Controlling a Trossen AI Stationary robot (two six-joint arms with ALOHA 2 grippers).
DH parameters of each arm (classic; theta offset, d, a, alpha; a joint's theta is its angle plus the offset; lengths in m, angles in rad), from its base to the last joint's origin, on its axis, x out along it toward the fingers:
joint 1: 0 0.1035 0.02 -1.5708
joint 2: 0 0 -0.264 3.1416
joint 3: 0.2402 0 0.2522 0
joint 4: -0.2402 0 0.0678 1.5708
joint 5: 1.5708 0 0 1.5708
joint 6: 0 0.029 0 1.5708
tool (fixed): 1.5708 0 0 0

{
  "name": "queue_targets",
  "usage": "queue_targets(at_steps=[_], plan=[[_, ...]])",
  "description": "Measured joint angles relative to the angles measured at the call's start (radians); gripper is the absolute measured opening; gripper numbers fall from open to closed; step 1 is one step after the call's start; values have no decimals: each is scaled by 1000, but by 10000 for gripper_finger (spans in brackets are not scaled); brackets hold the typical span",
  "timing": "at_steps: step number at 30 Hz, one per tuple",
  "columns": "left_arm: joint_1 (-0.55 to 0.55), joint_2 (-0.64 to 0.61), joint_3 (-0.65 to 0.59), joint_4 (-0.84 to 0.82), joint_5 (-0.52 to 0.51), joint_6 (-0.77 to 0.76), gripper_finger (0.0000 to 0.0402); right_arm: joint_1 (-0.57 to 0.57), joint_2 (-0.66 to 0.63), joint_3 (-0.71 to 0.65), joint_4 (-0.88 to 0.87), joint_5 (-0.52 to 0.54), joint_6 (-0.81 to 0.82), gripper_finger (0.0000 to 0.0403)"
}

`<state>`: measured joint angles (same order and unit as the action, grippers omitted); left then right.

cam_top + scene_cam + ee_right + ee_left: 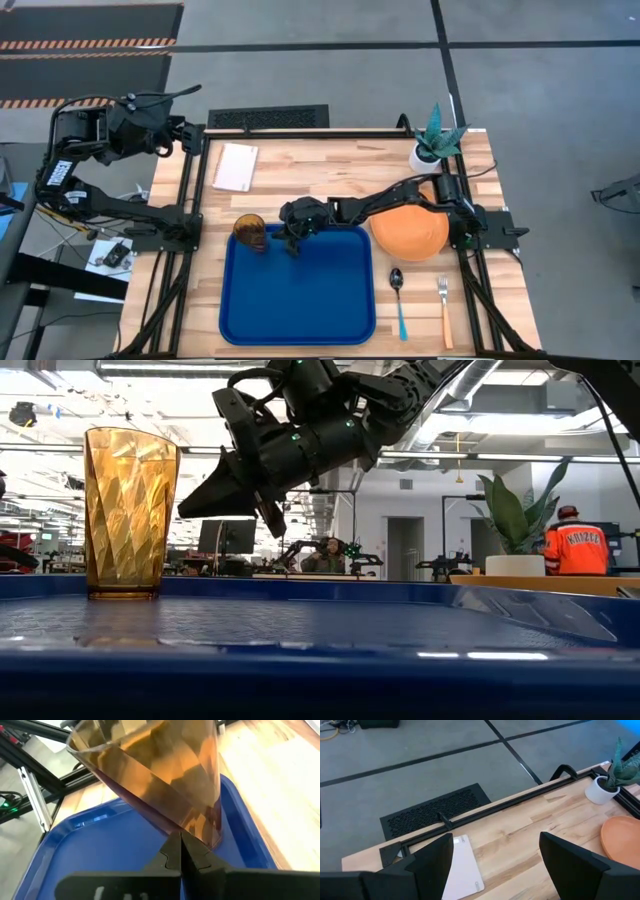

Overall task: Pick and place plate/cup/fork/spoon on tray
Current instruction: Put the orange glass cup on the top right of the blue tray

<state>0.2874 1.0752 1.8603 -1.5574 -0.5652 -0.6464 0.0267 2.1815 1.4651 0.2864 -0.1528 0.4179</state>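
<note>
We see the tray (298, 300) at six o'clock on the table, with the plate (410, 235) just beside its right rim at about three (partly under the right arm). The cup (250, 232) stands upright in the tray's far-left corner. The right gripper (291, 237) hangs just right of it, fingers pressed together on nothing. Spoon (398, 292) and fork (444, 306) lie handles toward us, nearest that arm. The left gripper (495, 865) waits open at ten.

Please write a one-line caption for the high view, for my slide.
Cup stands in the tray corner; right pincer beside it; plate, spoon, fork wait outside.
</note>
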Motion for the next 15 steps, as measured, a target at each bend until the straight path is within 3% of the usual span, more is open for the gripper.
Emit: queue_targets(at_steps=[15], plan=[[0,0,0,0,0,2,282,-1,0,0,41,8,11,10]])
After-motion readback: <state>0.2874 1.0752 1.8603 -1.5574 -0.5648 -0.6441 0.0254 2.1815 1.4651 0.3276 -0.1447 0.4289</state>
